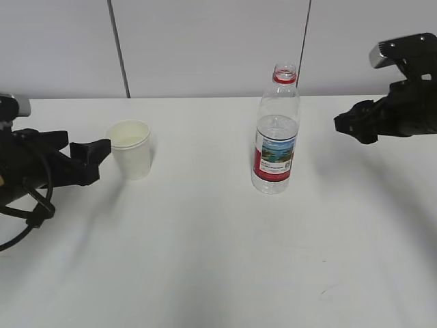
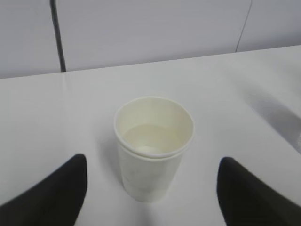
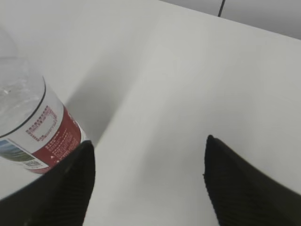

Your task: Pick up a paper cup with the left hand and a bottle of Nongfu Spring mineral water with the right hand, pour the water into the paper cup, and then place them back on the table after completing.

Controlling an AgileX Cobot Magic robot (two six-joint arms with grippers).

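Note:
A cream paper cup (image 1: pixel 131 148) stands upright on the white table (image 1: pixel 205 260) at the left. In the left wrist view the cup (image 2: pixel 153 146) sits just ahead of my open left gripper (image 2: pixel 153 188), between its two black fingers but apart from them. My left gripper (image 1: pixel 95 154) is level with the cup in the exterior view. An uncapped clear water bottle (image 1: pixel 276 133) with a red label stands mid-table, partly full of clear water. My right gripper (image 1: pixel 348 126) is open, empty, raised to the bottle's right. The bottle (image 3: pixel 33 127) shows at the left of the right wrist view, beside my right gripper (image 3: pixel 148 183).
A pale panelled wall (image 1: pixel 205 41) with dark seams runs behind the table's far edge. White tabletop stretches in front of the cup and the bottle.

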